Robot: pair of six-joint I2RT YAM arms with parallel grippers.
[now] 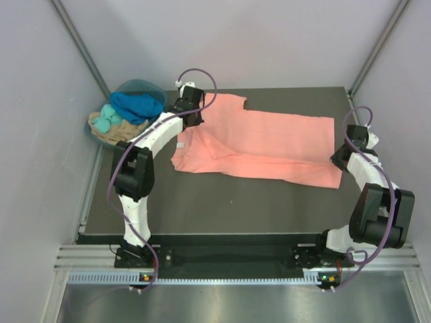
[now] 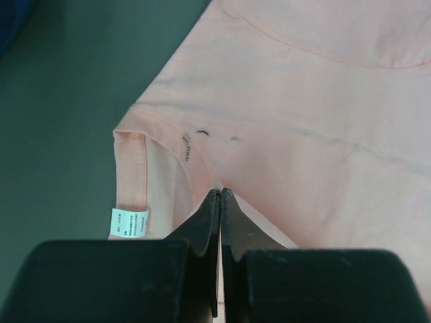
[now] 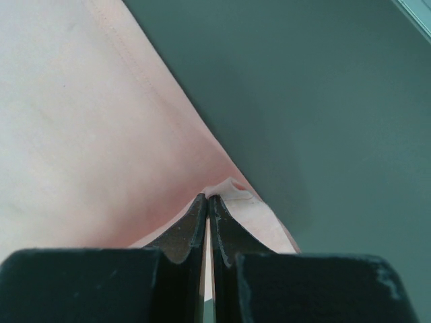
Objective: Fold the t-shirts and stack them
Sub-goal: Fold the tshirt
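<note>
Over the bench [image 1: 222, 202], top view: you had the salmon-pink t-shirt [image 1: 259, 145] spread nearly flat across the middle, one sleeve toward the far edge, with no finished fold visible. The left pincer [image 1: 190, 111] sat at its collar end and the right pincer [image 1: 342, 160] partway along its hem. The teal basket [image 1: 156, 93], off the far-left corner, held the blue t-shirt [image 1: 138, 104], turquoise t-shirt [image 1: 104, 122] and tan t-shirt [image 1: 118, 133], all bunched. No stack was begun.

Left wrist view: jaws were closed, pinching pink fabric beside the collar [image 2: 131, 168] and its white label [image 2: 128, 223].

Right wrist view: jaws were closed partway along the hem, bare bench alongside.

Judgement: you were near the start, with four shirts to fold, then stack.
</note>
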